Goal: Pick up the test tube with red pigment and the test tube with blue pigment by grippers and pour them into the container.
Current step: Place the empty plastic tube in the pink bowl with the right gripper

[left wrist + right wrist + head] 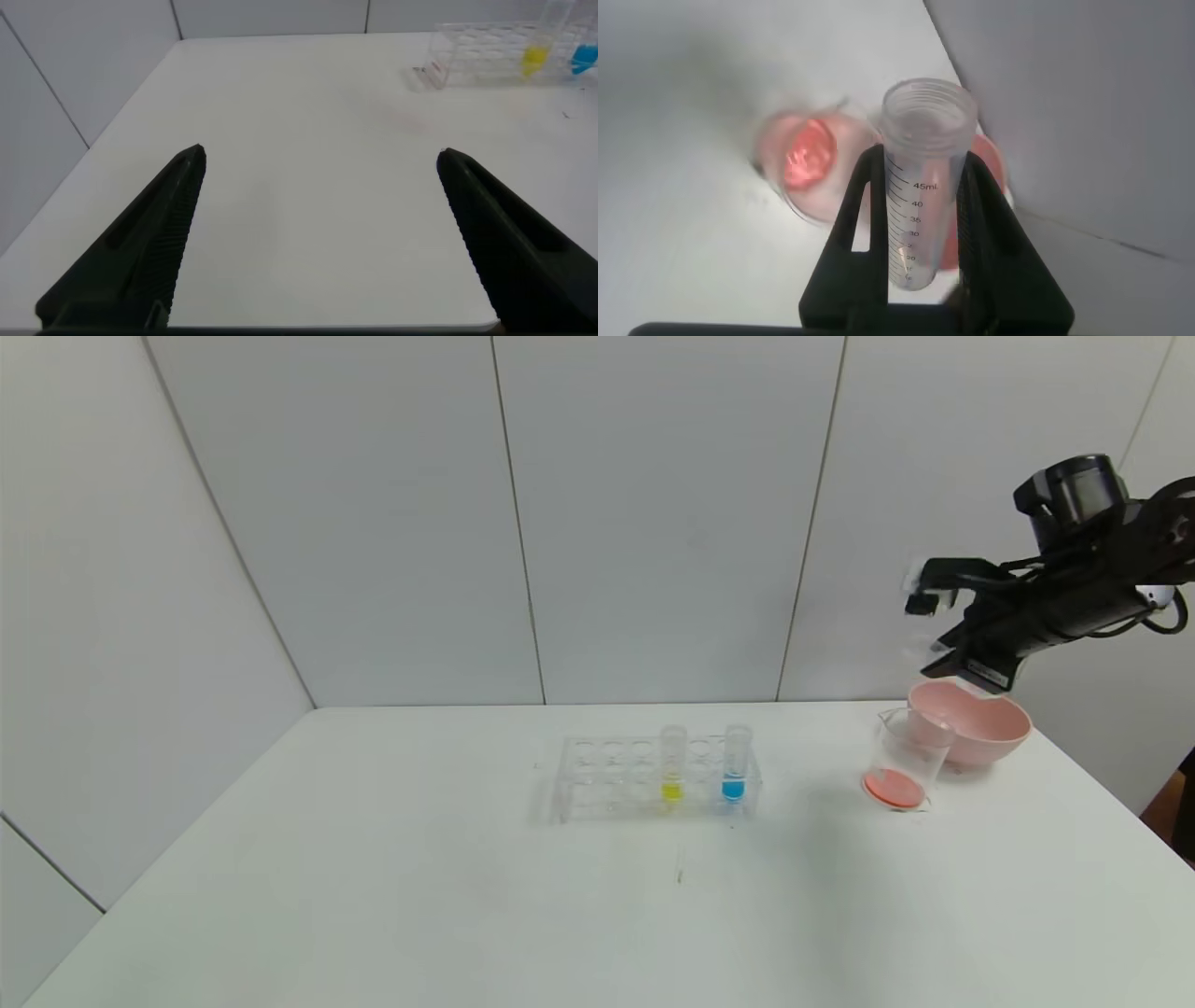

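Two tubes stand in the clear plastic rack [653, 779] mid-counter: the test tube with blue pigment [736, 765] toward its right end, and a like tube with yellow liquid [672, 765] just left of it. Rack is cut off at the edge of the left wrist view, and the blue tube shows there only as a sliver of colour.

Right tool [924, 187] is raised over the far right of the white counter [373, 859], above the pink bowl [980, 723]. In the head view its fingertips are blurred and hard to make out. Right wrist view is clearer: black fingers [854, 233] clamped on both sides of a clear graduated tube [920, 177], threaded rim, printed ml scale. That tube looks empty; no red liquid visible in it. Bowl mostly hidden behind the tube and fingers in that view.

Container [904, 761], a clear glass beaker with pouring lip, sits touching the front left of the bowl, with a shallow orange-red layer at the bottom. It is blurred in the right wrist view.

Left tool [318, 233] hangs above bare counter, well apart from the rack, ridged pointed fingers [154, 233] spread wide, nothing between them. Not visible in the head view.
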